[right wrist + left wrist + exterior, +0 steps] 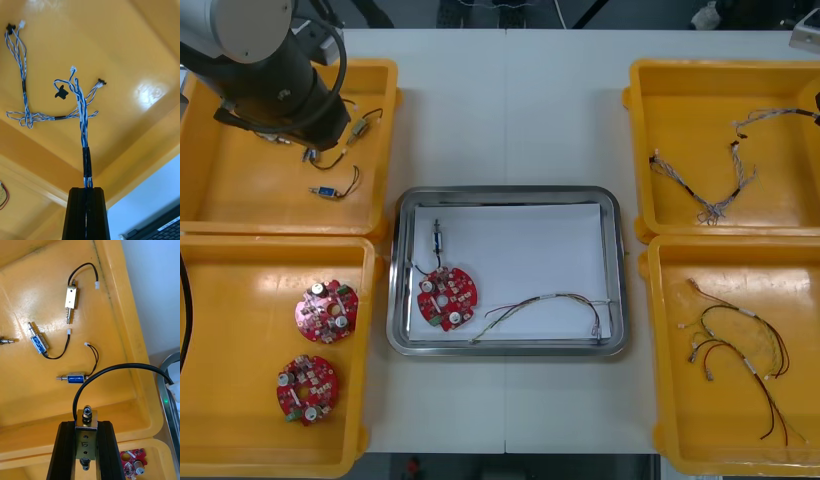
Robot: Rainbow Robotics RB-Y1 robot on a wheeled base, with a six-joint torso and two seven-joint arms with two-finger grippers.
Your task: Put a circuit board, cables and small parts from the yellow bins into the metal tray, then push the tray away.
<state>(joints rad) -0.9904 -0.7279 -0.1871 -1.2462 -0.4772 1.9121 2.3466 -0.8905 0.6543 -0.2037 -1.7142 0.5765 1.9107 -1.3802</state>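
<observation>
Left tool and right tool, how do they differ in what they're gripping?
The left tool is shut on a small metal part with a black lead; the right tool is shut on a twisted blue and white cable. The left tool's fingers stand apart by the part's width; the right tool's are nearly together. Both are over yellow bins.

Four yellow bins [240, 190]; one metal tray [505, 191]; three red circuit boards [326, 310]; at least five small metal parts [70, 298]; cables [83, 127] uncountable.
</observation>
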